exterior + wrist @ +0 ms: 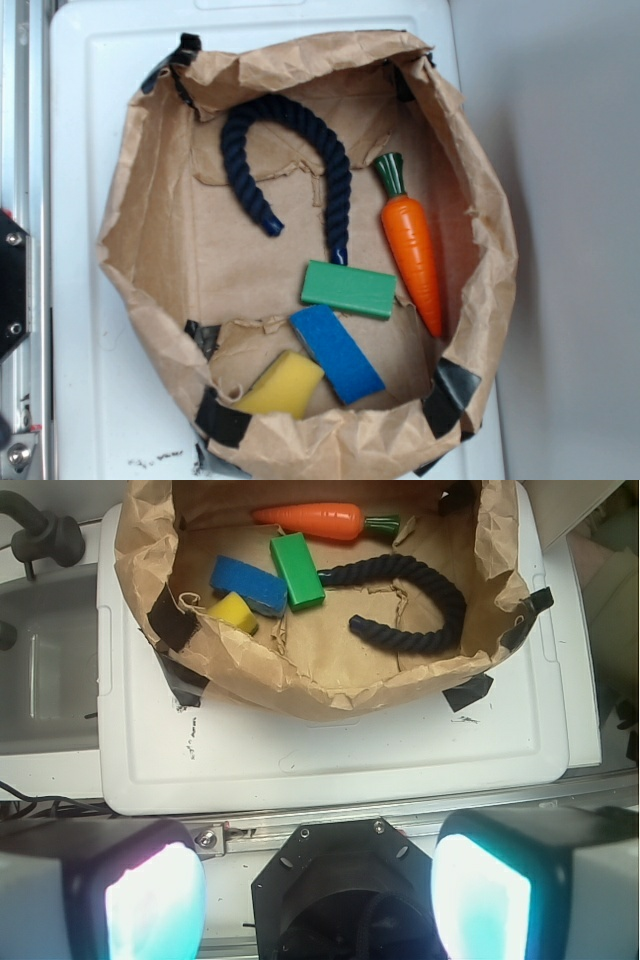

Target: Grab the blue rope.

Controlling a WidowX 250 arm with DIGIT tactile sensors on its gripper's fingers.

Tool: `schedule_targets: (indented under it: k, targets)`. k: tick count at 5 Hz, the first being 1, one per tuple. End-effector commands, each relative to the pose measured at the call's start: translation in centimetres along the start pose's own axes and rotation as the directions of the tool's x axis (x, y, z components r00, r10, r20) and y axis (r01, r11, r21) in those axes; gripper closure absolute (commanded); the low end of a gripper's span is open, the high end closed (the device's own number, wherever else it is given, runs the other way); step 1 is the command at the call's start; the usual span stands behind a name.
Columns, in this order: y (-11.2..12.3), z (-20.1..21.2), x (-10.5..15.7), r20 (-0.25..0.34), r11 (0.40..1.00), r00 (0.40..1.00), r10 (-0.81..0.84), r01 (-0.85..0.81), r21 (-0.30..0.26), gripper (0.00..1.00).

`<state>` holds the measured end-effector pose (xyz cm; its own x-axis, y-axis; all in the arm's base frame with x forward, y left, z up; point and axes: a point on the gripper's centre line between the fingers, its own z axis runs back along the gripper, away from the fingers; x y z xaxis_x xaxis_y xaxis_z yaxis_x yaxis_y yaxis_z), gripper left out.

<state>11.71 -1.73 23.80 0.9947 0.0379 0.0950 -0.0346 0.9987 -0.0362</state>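
Nearest the wrist lens: two glowing pads [155, 900], spread wide apart at the bottom corners of the frame, gripping nothing. Gripper [318, 900] fully open, hanging over the rail just short of the white lid [330, 750], well back from the paper bag [300, 685]. Out of sight in the exterior view.

Rope [420, 605] well ahead of the gripper and a little right, lying flat on the bag floor, bent into a horseshoe. One end near the bag's near wall, the other touching the green block [297, 570]. Same arch in the exterior view [290, 150], one capped end free on the cardboard, the other butting the green block [348, 289].

Ahead and slightly left: blue block [247, 583] beside the green one, yellow block [233, 612] just in front of it. Farthest ahead: carrot [315, 520] along the bag's far wall, apart from the rope.

Wrist camera looking down and forward over the lid. Arm itself not visible; exact pose hard to tell.
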Motion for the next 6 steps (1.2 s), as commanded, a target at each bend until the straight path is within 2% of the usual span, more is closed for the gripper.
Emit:
schedule_targets:
  k: [1,2,3,4,6]
  targets:
    - [0.0,0.0,0.0,0.0,1.0,1.0,0.0,0.0,0.0,0.0]
    - [-0.9,-1.9,4.8,-0.004,1.0,1.0,-0.009,0.009,-0.007,0.0]
    - [-2.9,-4.5,9.5,0.01,0.999,0.999,-0.033,0.034,-0.018,0.0]
    - [-3.6,-5.9,14.2,0.061,0.991,0.991,-0.121,0.124,-0.053,0.0]
    - [-3.6,-5.9,14.2,0.061,0.991,0.991,-0.121,0.124,-0.053,0.0]
